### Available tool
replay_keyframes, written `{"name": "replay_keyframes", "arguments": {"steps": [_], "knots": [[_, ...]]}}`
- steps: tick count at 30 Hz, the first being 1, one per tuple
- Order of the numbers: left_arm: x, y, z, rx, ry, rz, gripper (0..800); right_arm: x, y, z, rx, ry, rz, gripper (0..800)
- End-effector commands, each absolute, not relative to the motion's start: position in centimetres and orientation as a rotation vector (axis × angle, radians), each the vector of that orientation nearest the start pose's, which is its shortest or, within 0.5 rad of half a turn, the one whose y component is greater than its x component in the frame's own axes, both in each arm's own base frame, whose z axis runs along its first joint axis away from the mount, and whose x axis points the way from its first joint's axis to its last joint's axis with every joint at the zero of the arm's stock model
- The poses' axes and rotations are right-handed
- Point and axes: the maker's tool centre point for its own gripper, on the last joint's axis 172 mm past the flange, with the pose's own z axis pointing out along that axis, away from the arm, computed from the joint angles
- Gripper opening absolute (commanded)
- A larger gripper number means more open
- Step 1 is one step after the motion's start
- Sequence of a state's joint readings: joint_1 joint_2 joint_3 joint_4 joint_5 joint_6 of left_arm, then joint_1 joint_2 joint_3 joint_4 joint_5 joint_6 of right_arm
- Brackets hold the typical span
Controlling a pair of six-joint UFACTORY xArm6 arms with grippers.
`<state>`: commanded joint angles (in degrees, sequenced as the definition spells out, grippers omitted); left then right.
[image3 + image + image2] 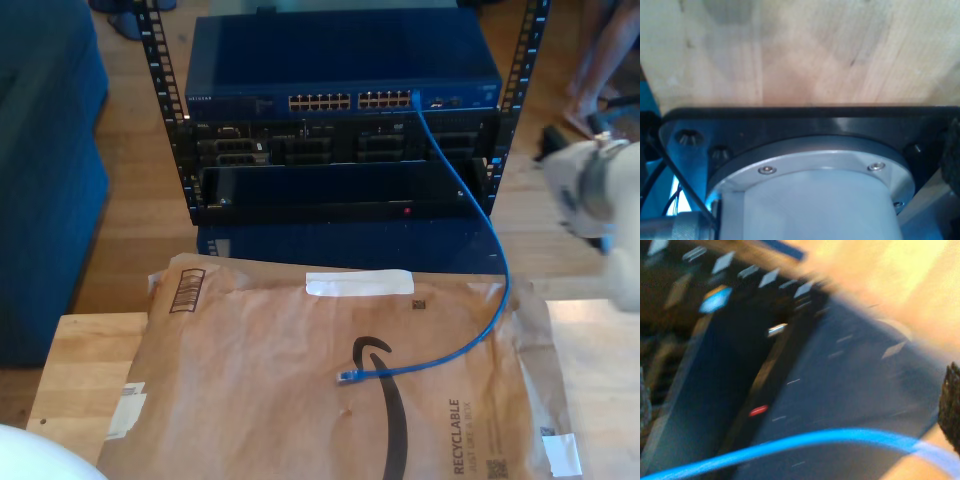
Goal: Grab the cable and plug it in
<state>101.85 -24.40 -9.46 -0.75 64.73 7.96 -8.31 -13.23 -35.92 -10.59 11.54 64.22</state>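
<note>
The rack [340, 110] holds a switch [340, 100]. The cable [480, 250] has one end in a switch port [414, 98], its free plug [347, 376] on the envelope [300, 400]. An arm [595, 185] blurs at the exterior view's right. Both grippers are open.

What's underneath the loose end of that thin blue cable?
The free plug of the thin bright-blue cable lies on a brown paper mailing envelope. The envelope rests on a light wooden table; the part of the table beneath the envelope is covered from sight.

bright-blue cable [478, 262], brown mailer [260, 390]
</note>
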Motion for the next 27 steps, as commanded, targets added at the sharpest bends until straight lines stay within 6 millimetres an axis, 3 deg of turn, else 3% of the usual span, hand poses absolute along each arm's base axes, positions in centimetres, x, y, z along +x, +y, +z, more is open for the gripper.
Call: {"name": "replay_keyframes", "arguments": {"steps": [3, 7, 9, 13, 16, 20, 23, 27], "knots": [[-2.1, 11.2, 3.7, 1.811, 1.955, -0.412, 800, 46.8, -13.9, 21.5, -2.591, 1.536, -0.843, 794], [-2.1, 11.2, 3.7, 1.811, 1.955, -0.412, 800, 40.9, -18.4, 21.5, -2.854, 1.487, -0.703, 794], [-2.1, 11.1, 3.7, 1.810, 1.954, -0.413, 800, 35.8, -22.4, 21.7, -2.898, 1.599, -0.580, 794], [-2.1, 11.2, 3.7, 1.811, 1.955, -0.412, 800, 25.1, -26.0, 21.6, -2.945, 1.779, -0.223, 794], [-2.1, 11.2, 3.7, 1.811, 1.955, -0.412, 800, 15.8, -27.2, 20.7, -2.955, 1.804, 0.042, 796], [-2.1, 11.2, 3.7, 1.811, 1.955, -0.412, 800, 6.6, -28.1, 19.1, -2.837, 1.942, 0.169, 796], [-2.1, 11.2, 3.7, 1.811, 1.955, -0.412, 800, 3.5, -27.3, 17.8, -2.738, 2.034, 0.236, 796], [-2.1, 11.1, 3.7, 1.810, 1.954, -0.413, 800, 0.7, -23.7, 13.6, -2.615, 2.069, 0.367, 796]]}}
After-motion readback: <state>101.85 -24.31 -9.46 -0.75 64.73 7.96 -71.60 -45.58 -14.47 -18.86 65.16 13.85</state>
